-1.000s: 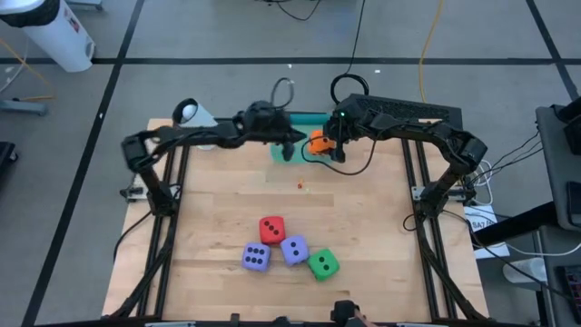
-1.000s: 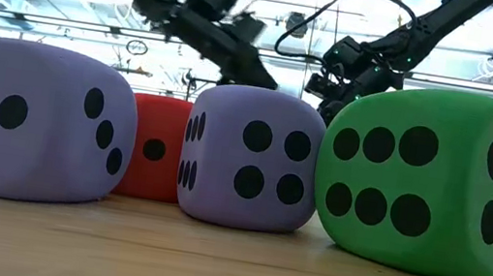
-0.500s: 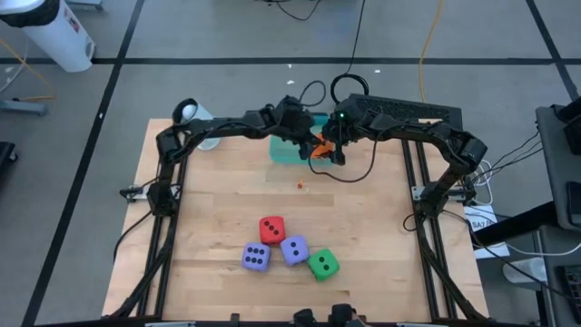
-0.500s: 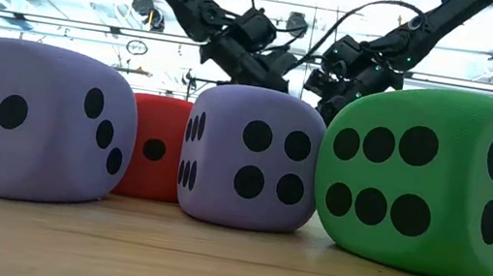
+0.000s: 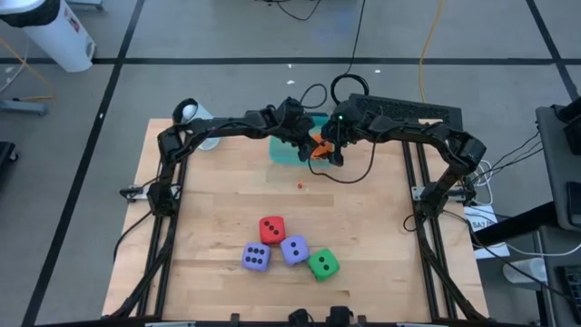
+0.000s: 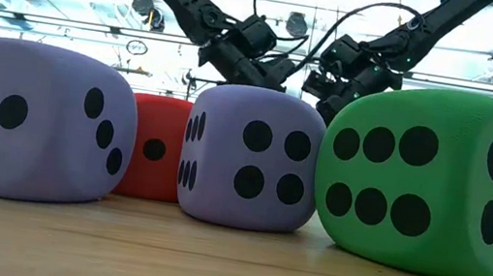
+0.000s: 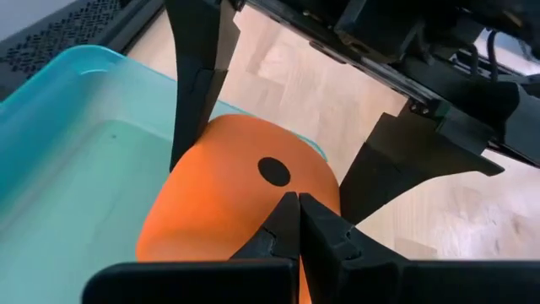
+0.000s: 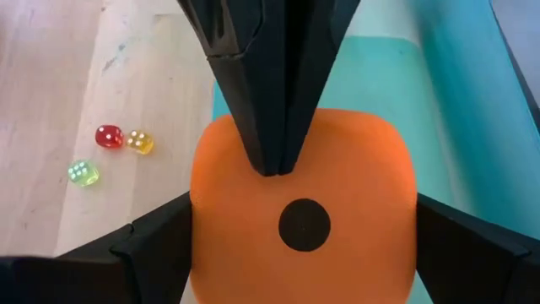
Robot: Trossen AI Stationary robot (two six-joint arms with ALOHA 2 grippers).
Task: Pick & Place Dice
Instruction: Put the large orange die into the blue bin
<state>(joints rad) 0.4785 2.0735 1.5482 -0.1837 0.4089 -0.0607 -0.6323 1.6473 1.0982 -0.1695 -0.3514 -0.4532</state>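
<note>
Orange die (image 8: 302, 215): we saw a soft, round-cornered cube, matte, one dark pip up, above the teal tray (image 7: 67, 160).
Right gripper (image 8: 302, 245): we found its fingers spread wide against the die's two sides.
Left gripper (image 7: 297, 221): we saw its fingers pressed together, tips on the die's top.
Other dice: we saw red (image 5: 271, 228), green (image 5: 322, 264) and two purple (image 5: 255, 257) ones clustered on the wooden table (image 5: 363, 218).

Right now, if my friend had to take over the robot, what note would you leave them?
Right gripper: wide around the orange die, at the teal tray on the table's far side.
Left gripper: shut, its tip pressed against the same die.
Red die, two purple dice and green die: clustered near the table's front edge.
Three tiny dice lie on the wood beside the tray.
Done: the orange die has been brought over the tray.
Left: setting down the orange die, and the four front dice.
</note>
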